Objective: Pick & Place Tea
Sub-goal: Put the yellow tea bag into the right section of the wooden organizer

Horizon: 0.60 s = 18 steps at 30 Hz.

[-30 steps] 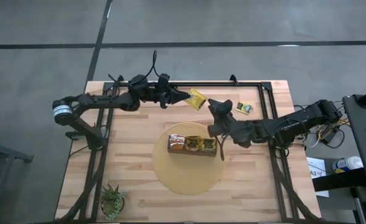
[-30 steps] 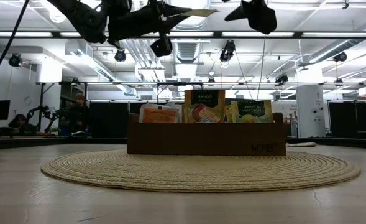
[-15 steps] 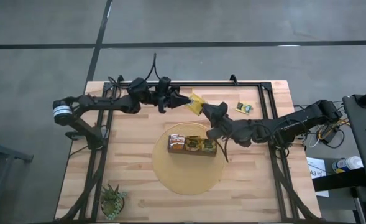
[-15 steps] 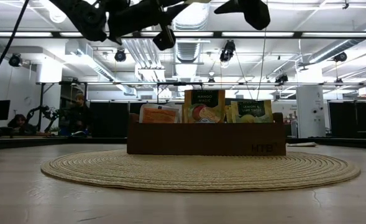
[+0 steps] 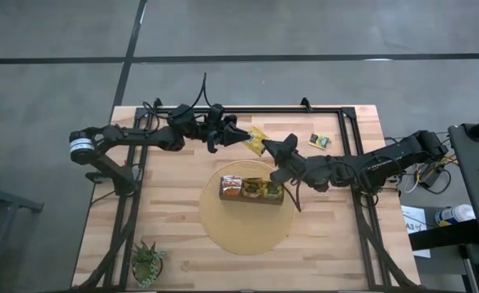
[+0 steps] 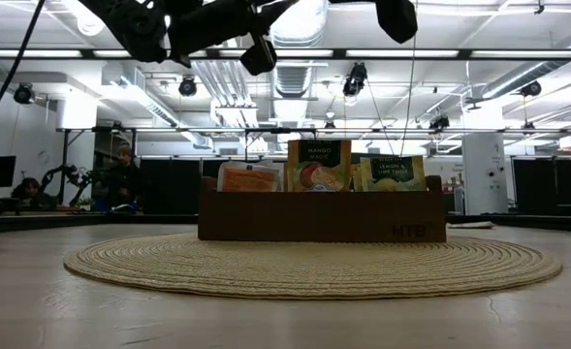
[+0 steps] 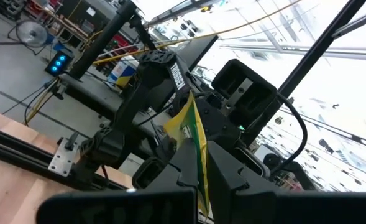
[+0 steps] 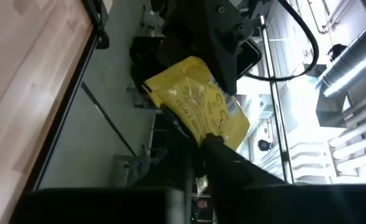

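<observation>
Tea, a yellow-and-green flat square sachet (image 5: 258, 140), hangs in the air above the far middle of the wooden surface (image 5: 182, 244), pinched at its left edge by the clamped left end effector (image 5: 243, 140). On its right edge the right end effector (image 5: 273, 146) has closed too (a handover, I judge). The dark-brown cardboard box (image 5: 251, 190) lies mid-table, nearest the right arm.

The left claw (image 7: 201, 163) pinches a yellow-green tea sachet (image 7: 191, 134) (edge-on), other arm's claw (image 7: 170, 93) touching.
</observation>
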Each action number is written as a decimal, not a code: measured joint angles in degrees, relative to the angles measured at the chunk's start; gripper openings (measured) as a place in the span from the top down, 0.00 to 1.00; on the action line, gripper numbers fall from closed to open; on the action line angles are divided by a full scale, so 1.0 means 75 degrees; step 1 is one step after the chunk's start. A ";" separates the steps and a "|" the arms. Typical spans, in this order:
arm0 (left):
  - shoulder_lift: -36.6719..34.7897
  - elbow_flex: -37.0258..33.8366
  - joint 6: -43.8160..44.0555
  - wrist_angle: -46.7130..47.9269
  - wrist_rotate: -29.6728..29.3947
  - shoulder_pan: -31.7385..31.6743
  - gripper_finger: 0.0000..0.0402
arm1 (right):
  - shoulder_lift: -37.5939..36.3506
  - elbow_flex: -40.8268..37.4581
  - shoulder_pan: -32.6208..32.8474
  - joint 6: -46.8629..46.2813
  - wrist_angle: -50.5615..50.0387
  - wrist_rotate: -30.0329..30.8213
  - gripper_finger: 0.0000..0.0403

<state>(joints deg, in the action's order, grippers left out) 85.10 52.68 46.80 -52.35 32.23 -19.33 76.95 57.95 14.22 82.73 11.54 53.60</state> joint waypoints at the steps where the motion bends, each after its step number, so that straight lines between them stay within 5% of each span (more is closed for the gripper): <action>1: 0.0000 -0.0011 -0.0005 0.0007 0.0000 0.0001 0.98 | 0.0000 0.0000 0.0002 0.0002 -0.0007 -0.0021 0.94; 12: 0.0000 -0.0061 -0.0555 0.0194 0.0259 -0.0003 0.89 | 0.0000 0.0073 0.0025 -0.0501 -0.0163 -0.0155 0.98; 18: -0.0009 -0.0061 -0.1856 0.0192 0.0443 0.0003 0.84 | -0.0027 0.0074 0.0075 -0.1046 -0.0207 -0.0169 0.98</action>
<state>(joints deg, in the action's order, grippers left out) 85.03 52.23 32.88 -50.92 35.55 -19.31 76.74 58.51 14.79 74.88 9.98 52.33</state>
